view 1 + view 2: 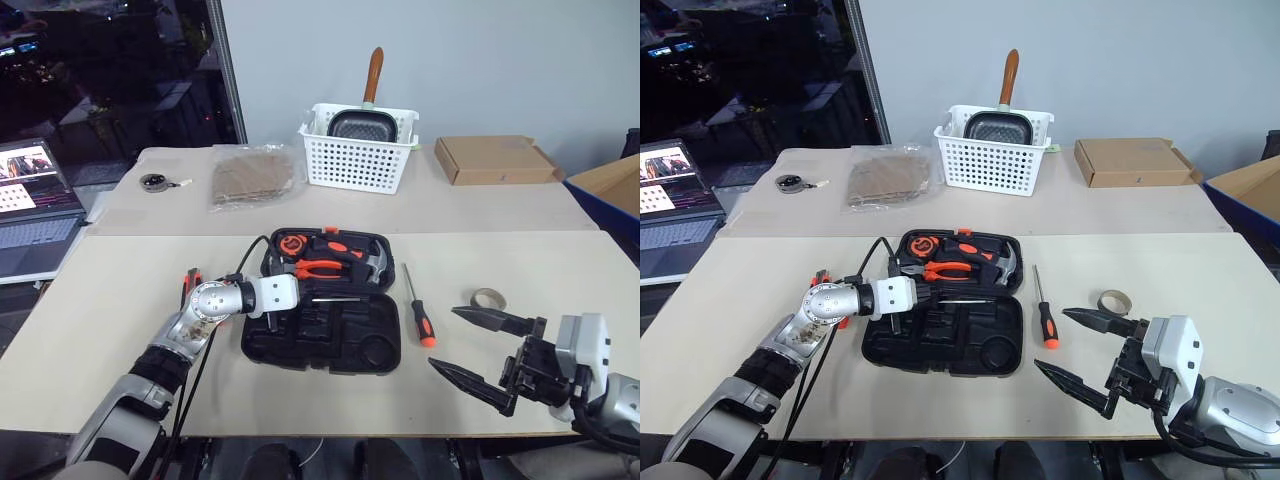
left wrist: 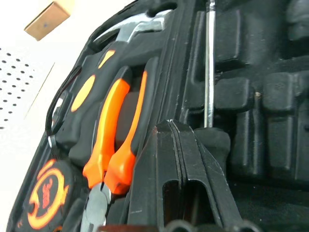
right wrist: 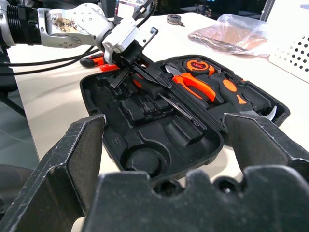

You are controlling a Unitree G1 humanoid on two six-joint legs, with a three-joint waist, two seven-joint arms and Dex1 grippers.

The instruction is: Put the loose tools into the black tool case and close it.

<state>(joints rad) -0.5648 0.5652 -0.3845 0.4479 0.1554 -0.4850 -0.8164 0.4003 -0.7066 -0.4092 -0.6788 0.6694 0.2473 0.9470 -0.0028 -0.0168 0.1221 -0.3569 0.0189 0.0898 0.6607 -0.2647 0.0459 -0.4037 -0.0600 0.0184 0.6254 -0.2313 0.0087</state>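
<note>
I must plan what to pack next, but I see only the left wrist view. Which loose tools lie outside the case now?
Observer: One screwdriver lies on the table, just right of the case.
Operator: Is anything more on that side?
Observer: A tape roll lies further right, apart from the screwdriver.
Operator: Is the right gripper free to take them?
Observer: Yes, the right gripper is open and empty, close to the tape roll.
</note>
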